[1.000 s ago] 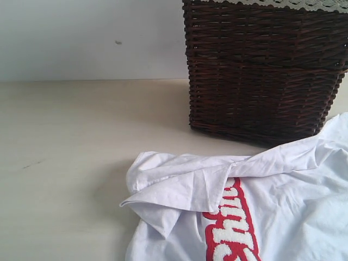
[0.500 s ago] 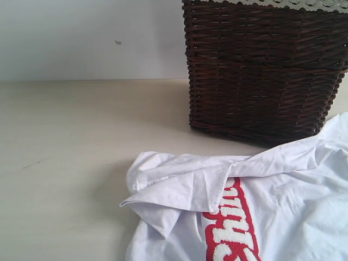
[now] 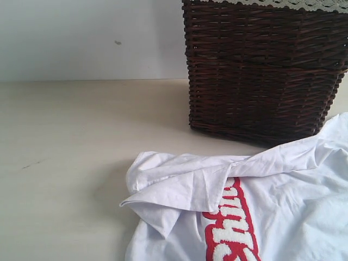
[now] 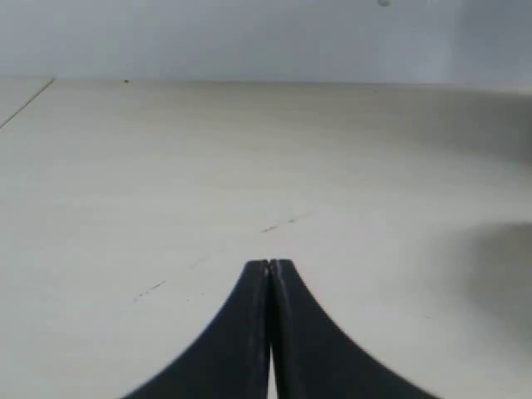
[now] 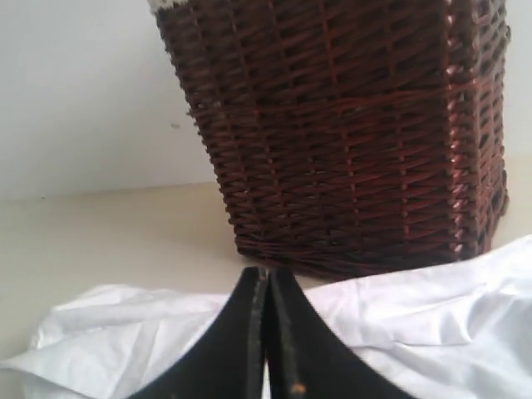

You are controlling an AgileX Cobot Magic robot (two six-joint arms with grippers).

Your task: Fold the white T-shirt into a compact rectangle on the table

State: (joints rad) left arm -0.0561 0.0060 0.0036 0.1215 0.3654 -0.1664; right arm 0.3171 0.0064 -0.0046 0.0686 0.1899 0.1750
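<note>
The white T-shirt [image 3: 283, 206] lies rumpled on the table [image 3: 70, 141] at the lower right of the exterior view, its red-outlined fuzzy lettering [image 3: 231, 231] showing and one sleeve folded over at its left. Neither gripper shows in the exterior view. In the left wrist view my left gripper [image 4: 270, 264] is shut and empty above bare table [image 4: 249, 158]. In the right wrist view my right gripper [image 5: 268, 273] is shut with nothing in it, hovering over the white T-shirt [image 5: 416, 307] in front of the basket.
A dark wicker basket [image 3: 261, 70] with a lace-edged liner [image 3: 283, 4] stands at the back right, touching the shirt's far edge; it also fills the right wrist view as the basket [image 5: 349, 133]. A pale wall [image 3: 87, 38] runs behind the table.
</note>
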